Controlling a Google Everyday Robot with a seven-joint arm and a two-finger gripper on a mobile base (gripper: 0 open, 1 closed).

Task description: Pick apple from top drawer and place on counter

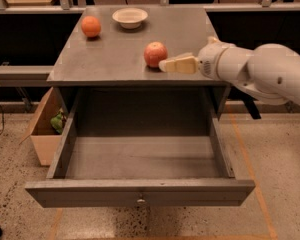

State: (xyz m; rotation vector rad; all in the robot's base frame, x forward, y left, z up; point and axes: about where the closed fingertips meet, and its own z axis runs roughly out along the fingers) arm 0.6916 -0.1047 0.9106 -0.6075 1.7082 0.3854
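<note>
With the apple (155, 54) resting on the counter (105, 54), the gripper (164, 64) just right of it, open or closed I cannot tell, should draw away rightward without nudging the fruit.

Apple (155, 54) on the counter (110, 64), near its front edge; gripper (166, 65) just right of it; orange (90, 26) and bowl (130, 17) behind, leftward; open top drawer (140, 194) below.

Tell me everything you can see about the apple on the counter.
The apple is round, smooth and red, lighter on top, and looks whole. It rests on the grey wooden counter near the front edge, right of centre. The gripper sits low at its right side in the camera view, very close; contact cannot be told.
</note>
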